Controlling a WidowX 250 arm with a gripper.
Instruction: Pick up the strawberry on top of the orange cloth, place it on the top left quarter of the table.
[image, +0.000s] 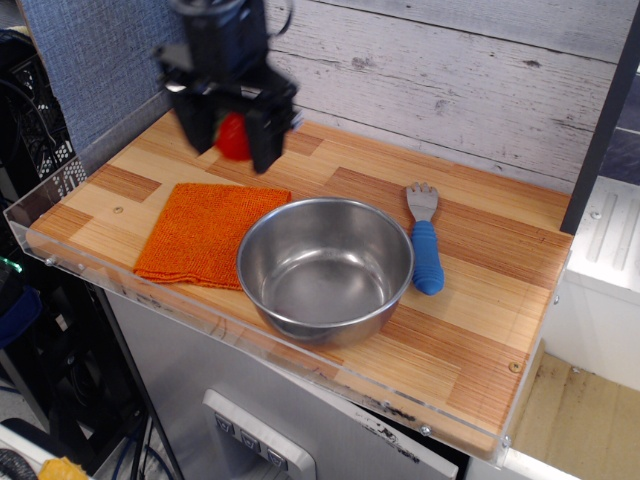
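The red strawberry (234, 137) hangs in the air between the black fingers of my gripper (232, 138), which is shut on it. It is well above the table (480, 300), over the back left part near the wall. The orange cloth (208, 232) lies flat and bare at the front left, beside the steel bowl. My gripper is up and behind the cloth, apart from it.
A steel bowl (325, 267) stands at the front middle, touching the cloth's right edge. A blue-handled fork (426, 243) lies to its right. The clear acrylic rim (60, 255) runs along the front and left edges. A white plank wall stands behind.
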